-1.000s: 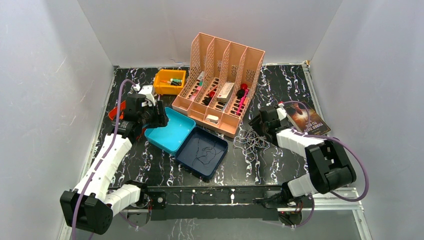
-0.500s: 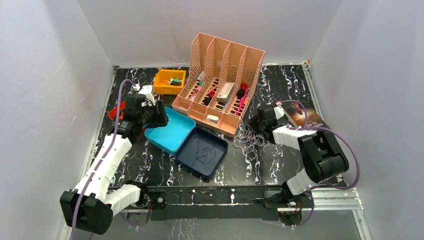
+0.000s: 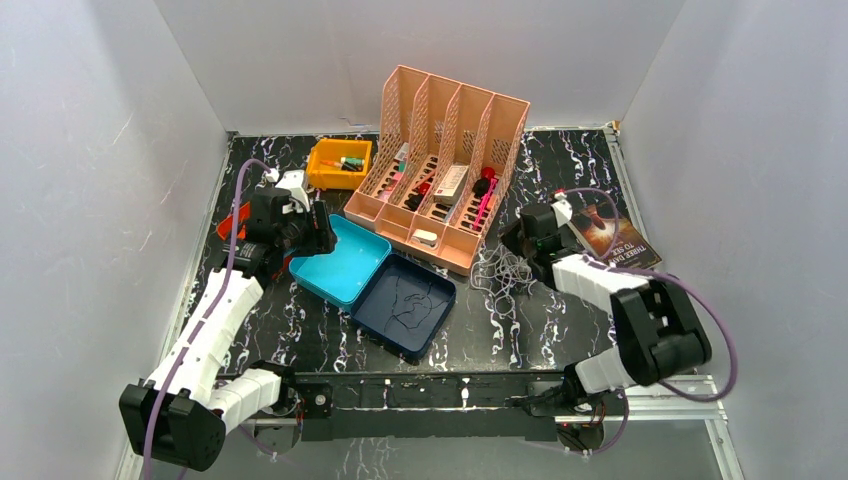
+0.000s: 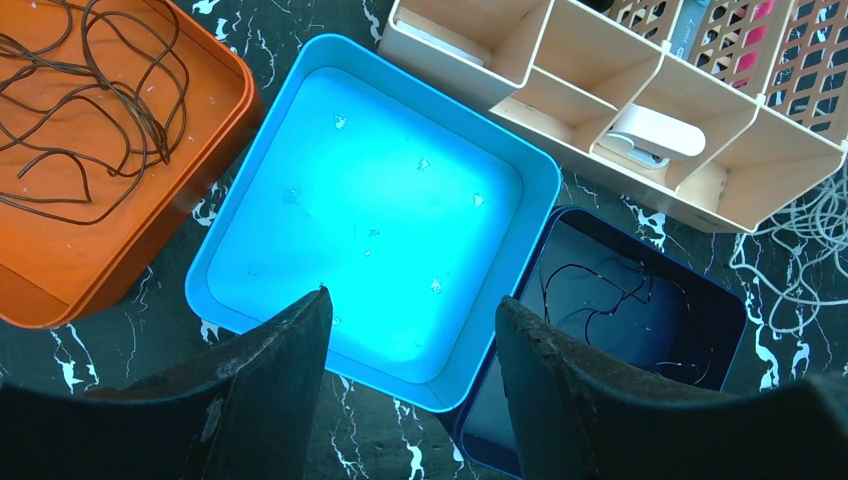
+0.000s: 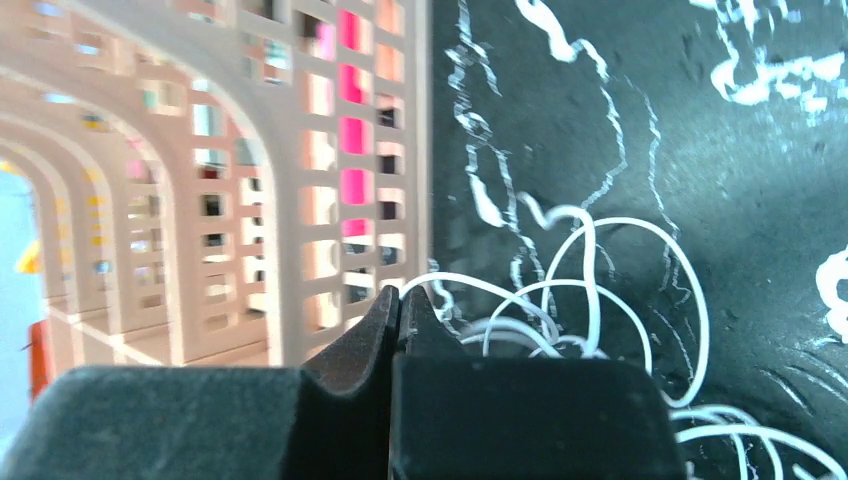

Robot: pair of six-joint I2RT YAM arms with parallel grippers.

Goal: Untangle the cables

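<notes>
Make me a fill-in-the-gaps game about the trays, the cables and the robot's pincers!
1. The orange tray holds cables of the colour ____.
2. The dark blue tray holds a thin cable of the colour ____.
3. The left pincer is ____, with a wide gap between its fingers.
4. The right pincer is ____ on a strand of the white cables.

Missing words: brown, black, open, shut.
</notes>
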